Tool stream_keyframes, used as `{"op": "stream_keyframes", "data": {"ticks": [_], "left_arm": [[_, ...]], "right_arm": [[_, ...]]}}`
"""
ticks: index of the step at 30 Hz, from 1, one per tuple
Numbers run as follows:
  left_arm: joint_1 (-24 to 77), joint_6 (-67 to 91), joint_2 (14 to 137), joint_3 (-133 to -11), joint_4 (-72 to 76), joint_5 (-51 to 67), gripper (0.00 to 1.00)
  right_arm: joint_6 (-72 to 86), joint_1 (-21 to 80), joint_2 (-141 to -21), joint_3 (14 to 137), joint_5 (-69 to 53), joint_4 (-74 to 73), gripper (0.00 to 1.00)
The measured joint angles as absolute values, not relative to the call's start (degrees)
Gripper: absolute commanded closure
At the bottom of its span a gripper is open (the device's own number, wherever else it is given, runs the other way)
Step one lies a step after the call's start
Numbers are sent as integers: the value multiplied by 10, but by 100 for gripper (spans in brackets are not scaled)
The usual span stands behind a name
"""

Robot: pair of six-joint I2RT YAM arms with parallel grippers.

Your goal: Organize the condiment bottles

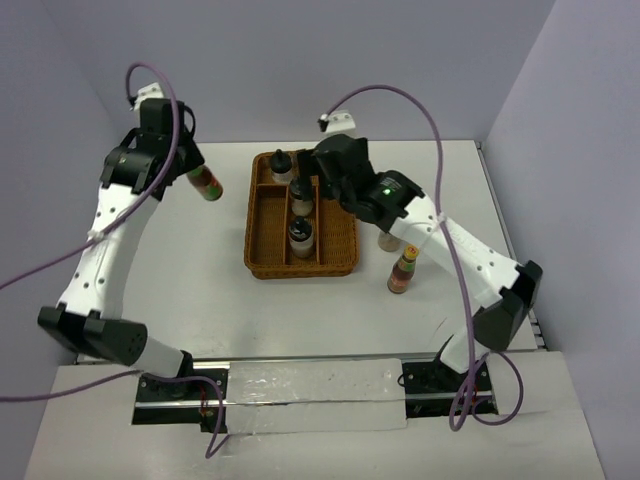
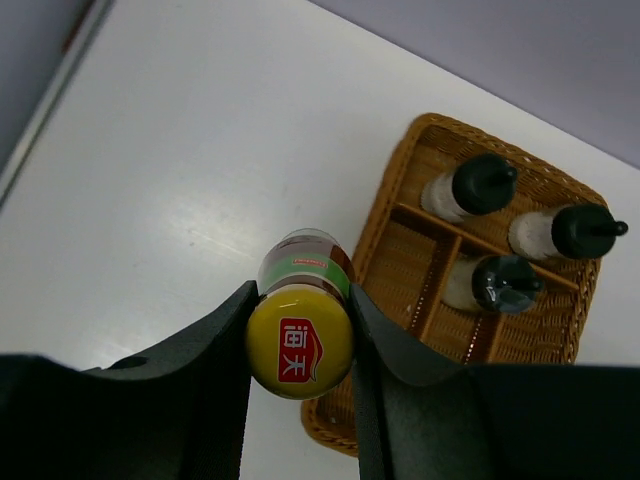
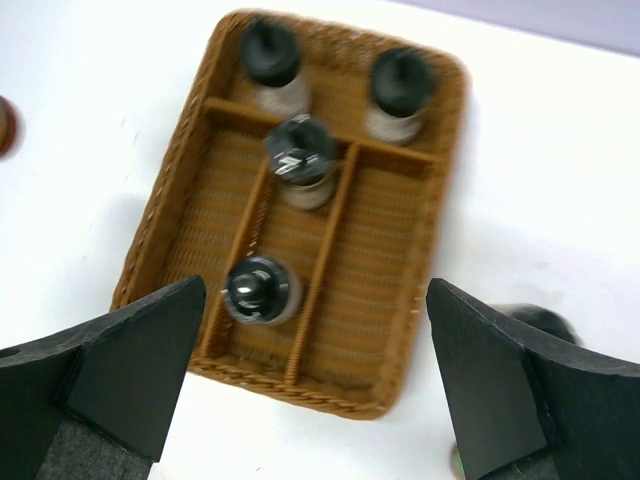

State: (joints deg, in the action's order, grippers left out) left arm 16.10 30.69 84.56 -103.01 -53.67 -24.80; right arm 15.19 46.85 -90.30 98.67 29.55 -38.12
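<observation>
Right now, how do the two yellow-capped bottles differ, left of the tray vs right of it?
The left bottle is clamped at its cap between the left fingers; the right bottle stands free. The left bottle is left of the wicker tray, the right bottle right of it. The left bottle leans in the top view; the right bottle is upright. Both: yellow caps, red-green labels, outside the tray.

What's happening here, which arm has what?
The left fingers are shut on a yellow-capped reddish bottle, held left of the wicker tray. The right fingers are open and empty, hovering over the tray. Four black-capped bottles stand in the tray: two in the back section, two in the middle slot. A second reddish bottle stands on the table right of the tray.
</observation>
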Motion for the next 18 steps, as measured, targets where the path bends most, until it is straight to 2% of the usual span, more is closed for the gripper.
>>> {"op": "stream_keyframes", "data": {"ticks": [5,11,18], "left_arm": [[206,283,935,-1071,-521,-225,90],[257,266,1006,-1109,-511,-202,90],[273,251,1052,-1124,-482,-202,90]], "right_arm": [[167,435,-822,973,325,-399,1],[210,362,-721,892,325,-445,1],[246,318,-670,819,320,-529,2]]}}
